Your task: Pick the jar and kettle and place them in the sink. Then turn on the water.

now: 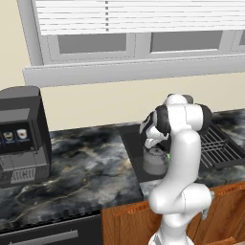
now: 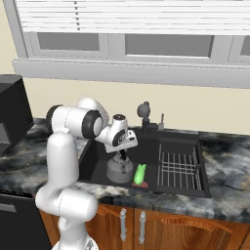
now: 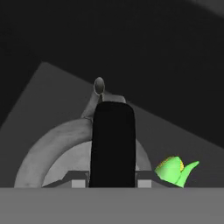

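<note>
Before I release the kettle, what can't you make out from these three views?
- Whether the kettle rests on the floor of the sink: left base view, the arm covers part of it.
- Faucet: whether water runs is unclear.

1 squat grey metal kettle (image 2: pixel 119 169), 1 green corn-like item (image 2: pixel 140 175), 1 black recessed sink (image 2: pixel 151 146), 1 dark faucet (image 2: pixel 143 110), 1 black coffee machine (image 1: pixel 21 136).
</note>
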Motion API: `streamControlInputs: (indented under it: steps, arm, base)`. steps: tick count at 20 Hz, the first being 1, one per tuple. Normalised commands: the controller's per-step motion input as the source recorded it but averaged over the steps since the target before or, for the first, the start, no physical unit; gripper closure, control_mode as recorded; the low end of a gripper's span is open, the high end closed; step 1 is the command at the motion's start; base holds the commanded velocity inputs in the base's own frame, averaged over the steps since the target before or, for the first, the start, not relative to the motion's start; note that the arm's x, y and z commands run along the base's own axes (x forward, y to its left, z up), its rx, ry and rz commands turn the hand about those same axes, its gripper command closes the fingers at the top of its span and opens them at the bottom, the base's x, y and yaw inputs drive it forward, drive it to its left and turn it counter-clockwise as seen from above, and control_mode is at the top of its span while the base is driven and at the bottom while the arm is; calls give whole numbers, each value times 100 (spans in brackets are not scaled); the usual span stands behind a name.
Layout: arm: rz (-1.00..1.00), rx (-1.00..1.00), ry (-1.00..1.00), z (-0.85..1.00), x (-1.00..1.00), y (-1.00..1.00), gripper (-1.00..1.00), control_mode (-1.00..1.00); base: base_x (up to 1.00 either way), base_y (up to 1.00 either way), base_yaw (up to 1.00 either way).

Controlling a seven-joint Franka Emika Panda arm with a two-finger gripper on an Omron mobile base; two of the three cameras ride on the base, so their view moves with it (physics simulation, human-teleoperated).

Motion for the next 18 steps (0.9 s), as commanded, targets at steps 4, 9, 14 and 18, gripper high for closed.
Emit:
streamControlInputs:
  steps: [4,9,14,18]
  arm:
    - [0,-3,-5,-12,0,7,100,-100]
    - [0,-1,-4,-12,0,26,100,-100]
    - [0,0,-4,-2,0,36,100,-100]
    - [0,0,-1,0,0,34,100,-100]
  base:
    - [0,0,0]
    - [0,0,0]
    - [0,0,0]
    - [0,0,0]
